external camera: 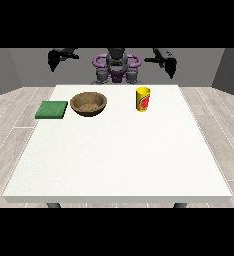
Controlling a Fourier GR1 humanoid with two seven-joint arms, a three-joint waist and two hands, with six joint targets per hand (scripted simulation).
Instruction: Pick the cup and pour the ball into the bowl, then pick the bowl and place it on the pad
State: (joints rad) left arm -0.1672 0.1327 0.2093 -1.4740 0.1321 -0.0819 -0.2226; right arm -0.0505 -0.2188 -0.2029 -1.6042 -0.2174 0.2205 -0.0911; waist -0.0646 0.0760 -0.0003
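Observation:
A yellow cup [143, 99] with a red mark stands upright on the white table [119, 160], right of centre near the far edge. Its inside does not show, so no ball is visible. A brown bowl [89, 104] sits left of the cup, and a flat green pad [52, 109] lies left of the bowl at the table's left edge. The hand at the view's right [170, 65] hangs raised beyond the far edge, above and right of the cup. High beyond the far left corner, the hand at the view's left [54, 58] is also raised. Neither hand holds anything.
The robot's torso [116, 67] stands behind the middle of the table's far edge. A wide stretch of bare white tabletop lies between the objects and the near edge.

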